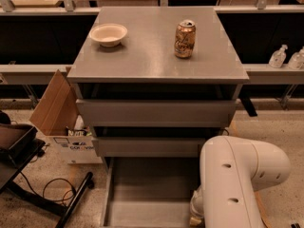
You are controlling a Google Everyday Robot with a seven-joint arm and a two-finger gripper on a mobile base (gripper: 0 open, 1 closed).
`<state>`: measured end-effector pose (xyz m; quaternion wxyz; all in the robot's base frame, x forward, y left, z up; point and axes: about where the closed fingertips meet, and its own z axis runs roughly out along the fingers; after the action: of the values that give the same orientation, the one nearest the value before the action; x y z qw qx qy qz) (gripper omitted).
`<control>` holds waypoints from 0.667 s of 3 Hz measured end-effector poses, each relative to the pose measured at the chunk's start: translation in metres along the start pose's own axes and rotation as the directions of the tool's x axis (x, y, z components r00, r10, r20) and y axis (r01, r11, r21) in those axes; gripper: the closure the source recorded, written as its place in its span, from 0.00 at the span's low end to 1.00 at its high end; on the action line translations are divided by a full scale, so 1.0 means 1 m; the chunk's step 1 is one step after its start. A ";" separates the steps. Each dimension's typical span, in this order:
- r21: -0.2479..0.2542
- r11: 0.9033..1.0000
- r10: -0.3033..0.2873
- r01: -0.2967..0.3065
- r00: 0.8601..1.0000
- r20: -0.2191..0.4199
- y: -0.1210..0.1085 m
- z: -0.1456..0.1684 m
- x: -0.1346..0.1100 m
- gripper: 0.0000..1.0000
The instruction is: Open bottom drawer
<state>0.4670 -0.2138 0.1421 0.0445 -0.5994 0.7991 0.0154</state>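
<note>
The bottom drawer (152,189) of the grey cabinet is pulled out toward me, showing its shallow grey tray; its front edge lies at the bottom border of the view. The top drawer front (156,112) and middle drawer front (149,146) are pushed in. My white arm (235,179) comes up from the lower right, beside the open drawer's right side. The gripper itself is partly in view at the arm's lower left.
A white bowl (108,34) and a golden drink can (184,38) stand on the cabinet top (156,63). An open cardboard box (61,122) sits on the floor at left, with a black stand and cables (28,175). Bottles (285,57) stand on the right shelf.
</note>
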 end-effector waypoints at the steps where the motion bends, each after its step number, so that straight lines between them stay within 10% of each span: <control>1: 0.000 1.000 0.000 0.000 1.000 0.000 0.000 0.000 0.000 0.00; 2: -0.002 1.000 0.000 0.000 1.000 0.000 0.001 0.001 0.000 0.17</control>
<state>0.4658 -0.2134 0.1411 0.0438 -0.5995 0.7990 0.0162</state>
